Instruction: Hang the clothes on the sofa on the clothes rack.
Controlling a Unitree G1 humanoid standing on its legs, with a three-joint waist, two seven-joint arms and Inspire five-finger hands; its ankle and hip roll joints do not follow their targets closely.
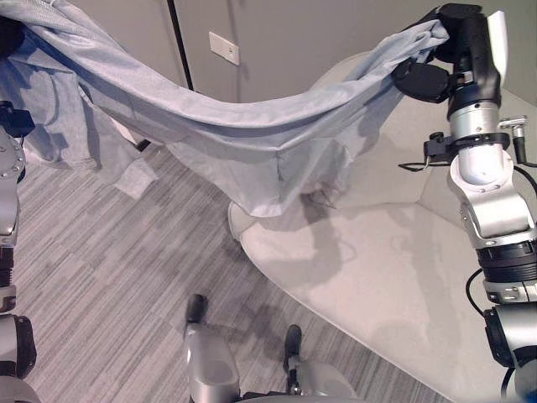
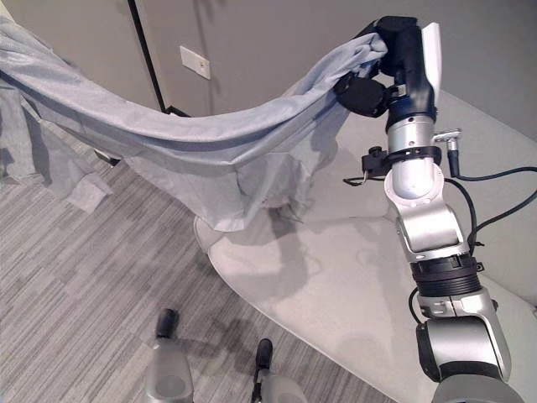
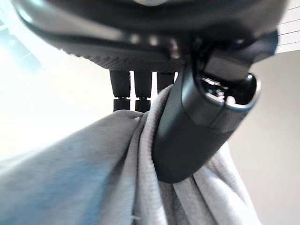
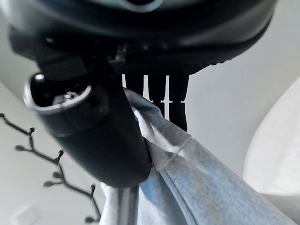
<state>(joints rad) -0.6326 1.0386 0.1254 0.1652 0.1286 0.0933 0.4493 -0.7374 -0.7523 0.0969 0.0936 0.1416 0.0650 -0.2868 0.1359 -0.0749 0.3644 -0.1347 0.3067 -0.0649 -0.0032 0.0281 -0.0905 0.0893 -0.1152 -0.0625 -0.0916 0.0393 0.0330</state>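
While it sags in the middle above the sofa (image 1: 369, 277) and floor (image 1: 101, 277), the shirt (image 1: 252, 126) stretches between the left robot hand (image 3: 187, 122) and right robot hand (image 2: 394, 71), both clenched on its ends; a rack (image 4: 56, 176) stands just past the right hand.

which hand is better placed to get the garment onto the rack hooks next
Probably the right hand. Both hands pinch the grey garment spread between them, but the rack's hooked branches show just past the right hand; nothing similar shows past the left hand.
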